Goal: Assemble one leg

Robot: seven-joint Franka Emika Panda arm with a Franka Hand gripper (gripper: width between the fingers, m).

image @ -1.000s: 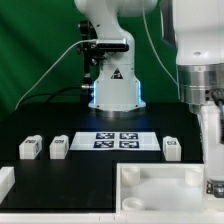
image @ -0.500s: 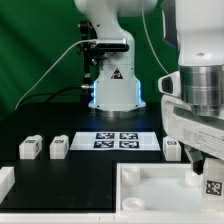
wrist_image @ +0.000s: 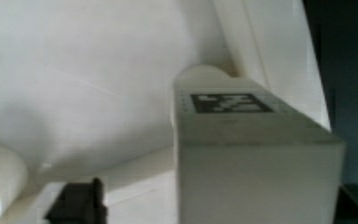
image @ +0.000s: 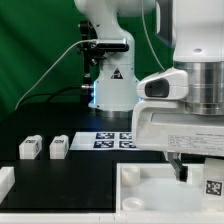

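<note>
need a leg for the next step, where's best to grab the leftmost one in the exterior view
Take the leftmost leg across its two long side faces, near the middle, coming straight down from above. It lies flat on the table, apart from its neighbour leg, so both sides look free; judged from one view.

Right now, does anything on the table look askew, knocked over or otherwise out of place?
Nothing stands out. Two legs lie side by side on the black table, squarely aligned, with the marker board flat to the right of them. The arm covers the exterior view's right side, so that area cannot be checked. The wrist view shows a tagged white part, seemingly undamaged.
</note>
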